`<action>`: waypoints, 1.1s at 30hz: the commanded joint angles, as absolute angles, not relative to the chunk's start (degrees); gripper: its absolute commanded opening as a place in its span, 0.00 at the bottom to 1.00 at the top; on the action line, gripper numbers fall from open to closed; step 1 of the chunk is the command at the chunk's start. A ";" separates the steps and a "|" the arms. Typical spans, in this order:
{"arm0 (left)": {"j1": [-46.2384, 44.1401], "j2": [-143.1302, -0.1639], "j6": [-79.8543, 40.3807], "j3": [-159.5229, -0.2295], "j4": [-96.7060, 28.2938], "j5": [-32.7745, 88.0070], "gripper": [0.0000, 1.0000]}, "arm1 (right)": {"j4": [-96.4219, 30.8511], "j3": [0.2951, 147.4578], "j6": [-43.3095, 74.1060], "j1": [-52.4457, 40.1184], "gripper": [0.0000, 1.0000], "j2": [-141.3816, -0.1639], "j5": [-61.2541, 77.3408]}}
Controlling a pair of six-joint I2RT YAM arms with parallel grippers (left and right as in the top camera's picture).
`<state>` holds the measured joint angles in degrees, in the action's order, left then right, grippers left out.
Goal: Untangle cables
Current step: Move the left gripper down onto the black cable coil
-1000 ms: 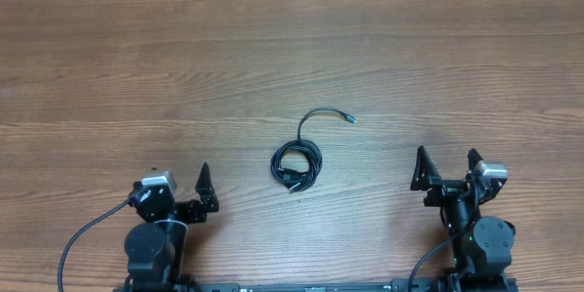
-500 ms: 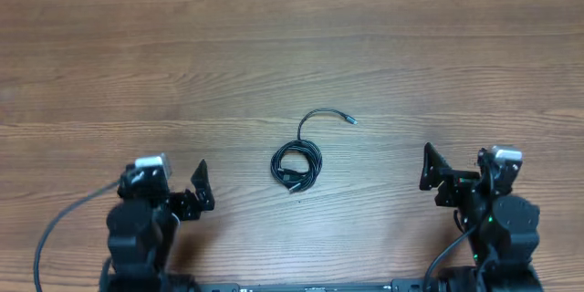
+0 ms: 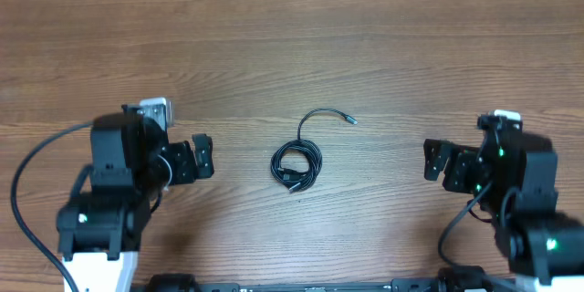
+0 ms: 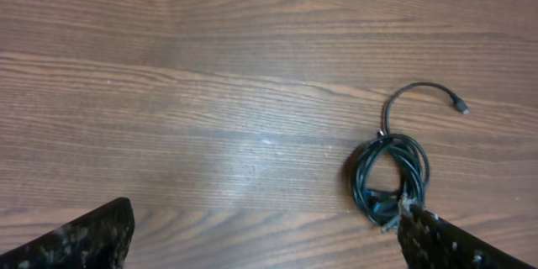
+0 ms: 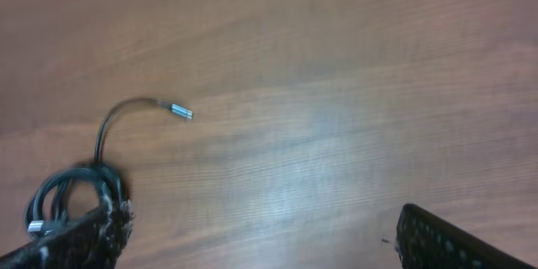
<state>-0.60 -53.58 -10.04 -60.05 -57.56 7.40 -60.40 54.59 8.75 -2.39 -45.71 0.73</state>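
Observation:
The cables lie as one small black coil at the table's middle, with a loose tail curving up to a small plug. My left gripper hangs open to the left of the coil, apart from it. My right gripper hangs open further off on the right. In the left wrist view the coil sits just above the right fingertip, and the gripper holds nothing. In the right wrist view the coil is partly hidden behind the left fingertip; the gripper is empty.
The wooden table stretches bare behind the coil. Thick black wires trail from the left arm, and another runs from the right arm.
Both arms have lifted and swung away from the near edge, bringing the grippers level with the coil. The coil has not moved. Both grippers stayed open.

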 commanded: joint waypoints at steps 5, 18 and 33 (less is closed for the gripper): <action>-0.01 -56.25 -9.43 -64.86 -60.12 8.75 1.00 | -65.47 63.55 8.73 -2.61 1.00 -56.80 3.55; -5.34 -65.08 -9.15 -64.86 -47.62 15.84 0.96 | -61.19 63.55 8.71 -2.61 1.00 -59.86 14.26; -20.32 -90.43 -5.10 -64.86 -45.01 13.58 0.61 | -61.36 63.55 8.73 -2.61 1.00 -59.86 14.26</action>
<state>-19.09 -86.54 -6.20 -63.83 -46.41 14.13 -61.52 61.93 8.80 -2.39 -60.38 13.74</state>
